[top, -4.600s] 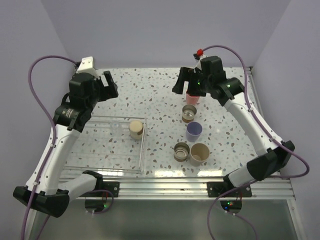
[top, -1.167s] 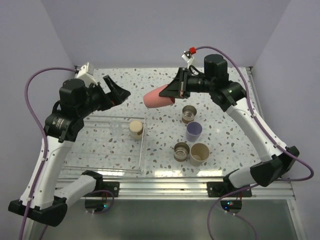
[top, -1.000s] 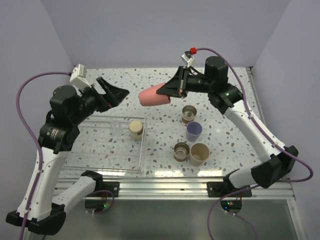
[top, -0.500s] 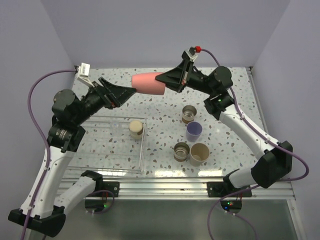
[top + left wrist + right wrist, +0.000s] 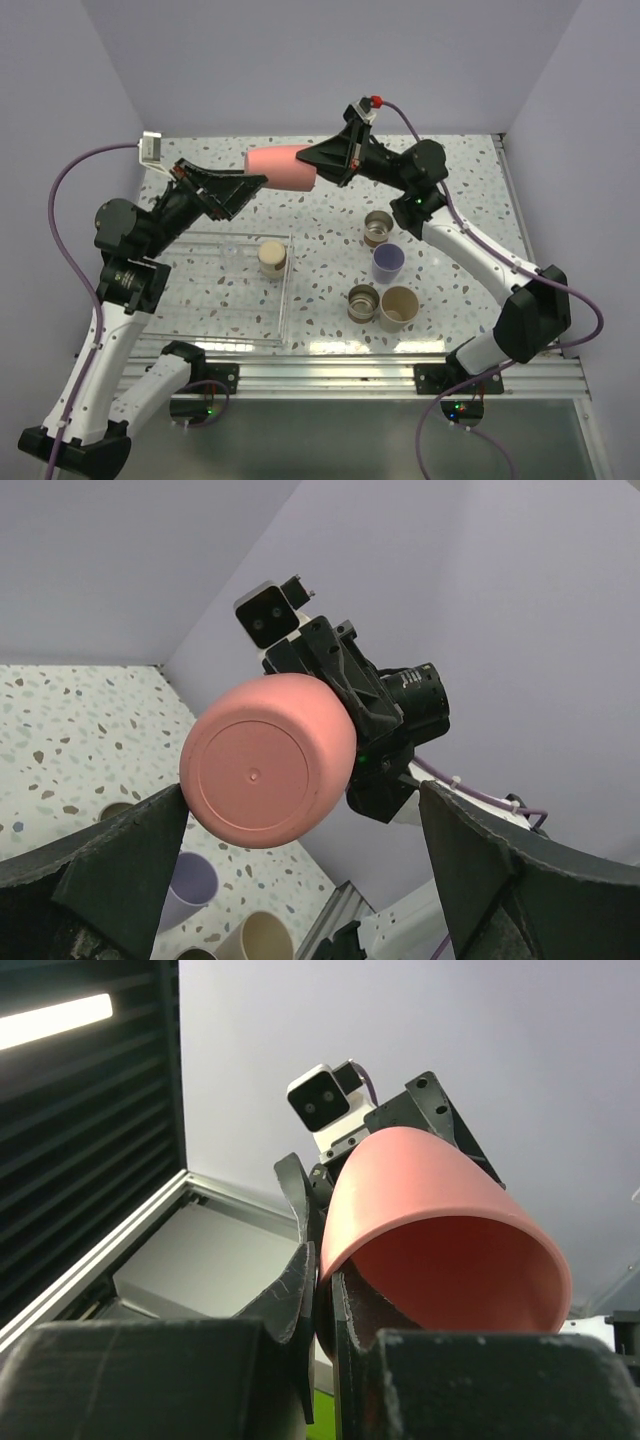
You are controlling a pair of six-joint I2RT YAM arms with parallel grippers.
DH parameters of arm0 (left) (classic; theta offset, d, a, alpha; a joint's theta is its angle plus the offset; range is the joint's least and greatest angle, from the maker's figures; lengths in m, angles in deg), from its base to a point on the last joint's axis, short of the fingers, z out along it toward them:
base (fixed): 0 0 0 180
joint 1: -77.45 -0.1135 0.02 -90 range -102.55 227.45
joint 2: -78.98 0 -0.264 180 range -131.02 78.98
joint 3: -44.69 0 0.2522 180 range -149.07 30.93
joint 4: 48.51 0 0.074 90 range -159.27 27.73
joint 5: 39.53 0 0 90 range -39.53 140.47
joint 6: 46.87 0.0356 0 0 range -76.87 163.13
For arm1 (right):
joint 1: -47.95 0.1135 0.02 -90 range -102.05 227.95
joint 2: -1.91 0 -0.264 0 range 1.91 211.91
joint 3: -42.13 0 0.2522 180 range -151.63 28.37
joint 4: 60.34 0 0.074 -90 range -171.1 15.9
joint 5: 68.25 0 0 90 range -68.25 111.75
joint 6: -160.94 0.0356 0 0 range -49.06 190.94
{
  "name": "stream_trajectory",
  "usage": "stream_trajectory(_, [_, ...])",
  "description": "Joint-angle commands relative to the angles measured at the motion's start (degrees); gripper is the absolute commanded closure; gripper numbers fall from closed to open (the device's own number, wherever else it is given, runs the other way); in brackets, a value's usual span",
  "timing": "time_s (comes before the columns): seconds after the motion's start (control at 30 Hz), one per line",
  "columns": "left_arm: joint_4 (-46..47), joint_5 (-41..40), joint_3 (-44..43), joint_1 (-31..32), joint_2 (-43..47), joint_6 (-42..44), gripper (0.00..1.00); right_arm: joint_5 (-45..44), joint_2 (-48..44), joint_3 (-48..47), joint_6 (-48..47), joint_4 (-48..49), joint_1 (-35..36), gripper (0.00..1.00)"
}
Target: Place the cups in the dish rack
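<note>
Pinching red cup (image 5: 280,168) by the rim in right gripper (image 5: 318,163), sideways in mid-air, base just ahead of left gripper (image 5: 250,192), fingers spread wide.

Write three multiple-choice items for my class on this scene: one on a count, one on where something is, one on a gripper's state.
1. How many cups stand on the table right of the dish rack? A. Two. B. Four. C. Six.
2. Where is the coral cup? A. In the dish rack. B. Upright on the table. C. In the air, on its side.
3. How is the left gripper? A. Wide open. B. Shut on the coral cup. C. Shut, empty.

Key: 1 B, two metallic cups, a lavender cup, a beige cup. 2 C, the right gripper pinches its rim above the table. 3 A, its fingers stand apart either side of the cup's base.
</note>
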Motion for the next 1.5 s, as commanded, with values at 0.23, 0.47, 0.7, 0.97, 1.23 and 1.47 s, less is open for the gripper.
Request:
stream_trajectory(0.23, [2.32,-2.2,0.66,0.23,2.38,0.46,0.0,-1.28,2.2,-3.0,2.5,4.69,4.07,1.0])
stream_trajectory(0.47, [-1.72,-7.12,-0.75,0.05,3.79,2.3,0.0,-1.01,1.85,-0.98,3.28,5.13,5.22,1.0])
stream_trajectory(0.7, [-2.78,-7.13,-0.4,0.05,3.96,2.39,0.13,-2.86,2.38,-0.19,4.08,6.27,5.66,1.0])
stream_trajectory(0.97, [-3.48,-6.43,0.39,0.05,4.58,2.13,0.0,-6.63,2.91,1.65,4.08,7.68,5.66,1.0])
stream_trajectory(1.23, [-3.75,-6.07,0.39,0.05,4.75,2.13,0.08,-9.89,3.34,3.86,6.8,12.51,5.66,1.0])
stream_trajectory(1.47, [-3.75,-5.72,-0.22,0.05,3.79,2.31,0.6,-10.42,3.96,3.94,7.86,14.18,5.75,1.0])
